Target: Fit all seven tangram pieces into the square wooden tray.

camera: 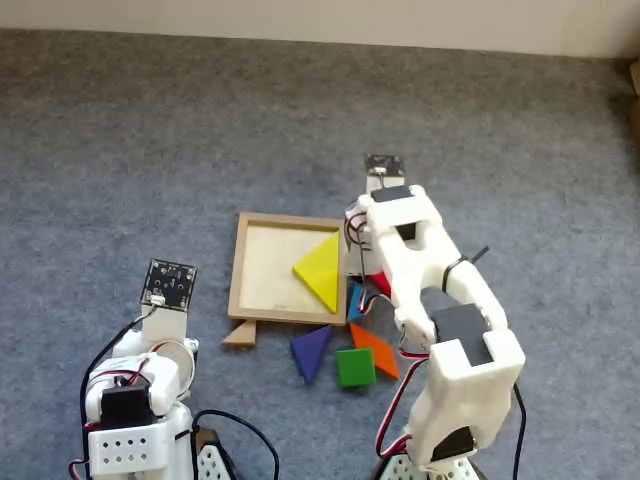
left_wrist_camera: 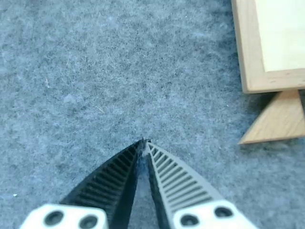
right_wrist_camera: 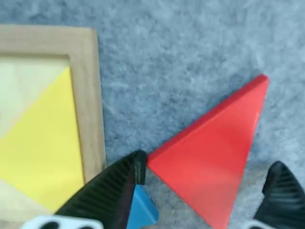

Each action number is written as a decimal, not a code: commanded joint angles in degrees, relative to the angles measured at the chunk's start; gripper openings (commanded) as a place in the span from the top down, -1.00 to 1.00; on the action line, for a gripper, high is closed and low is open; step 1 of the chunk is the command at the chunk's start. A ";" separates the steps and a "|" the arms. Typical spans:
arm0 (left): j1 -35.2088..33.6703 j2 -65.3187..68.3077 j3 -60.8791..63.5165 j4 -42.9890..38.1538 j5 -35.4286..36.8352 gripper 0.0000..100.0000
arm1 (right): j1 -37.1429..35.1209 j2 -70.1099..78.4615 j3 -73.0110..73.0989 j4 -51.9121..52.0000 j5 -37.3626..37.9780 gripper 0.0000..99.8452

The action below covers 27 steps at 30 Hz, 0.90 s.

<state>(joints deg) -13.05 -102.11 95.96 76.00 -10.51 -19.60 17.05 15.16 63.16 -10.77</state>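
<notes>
Our right gripper (right_wrist_camera: 208, 166) gapes over the red triangle (right_wrist_camera: 217, 138) just beside the tray (right_wrist_camera: 89, 90). Our left gripper (left_wrist_camera: 145, 142) is clenched on nothing, near the tray.

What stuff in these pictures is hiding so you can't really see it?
Red triangle: in the high view the right arm covers most of it; in the right wrist view the edge cuts off one corner.
Blue piece: in the right wrist view only a corner peeks out beside the right gripper, so its shape is unclear.
Wooden triangle: the left wrist view's edge cuts it off.
</notes>
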 commanded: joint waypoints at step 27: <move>-0.40 -1.71 1.19 0.44 0.53 0.98 | 0.92 -0.40 -3.03 -1.45 4.40 0.65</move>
<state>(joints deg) -13.05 -102.11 95.96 76.00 -10.51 -18.81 16.97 15.16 63.25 -7.43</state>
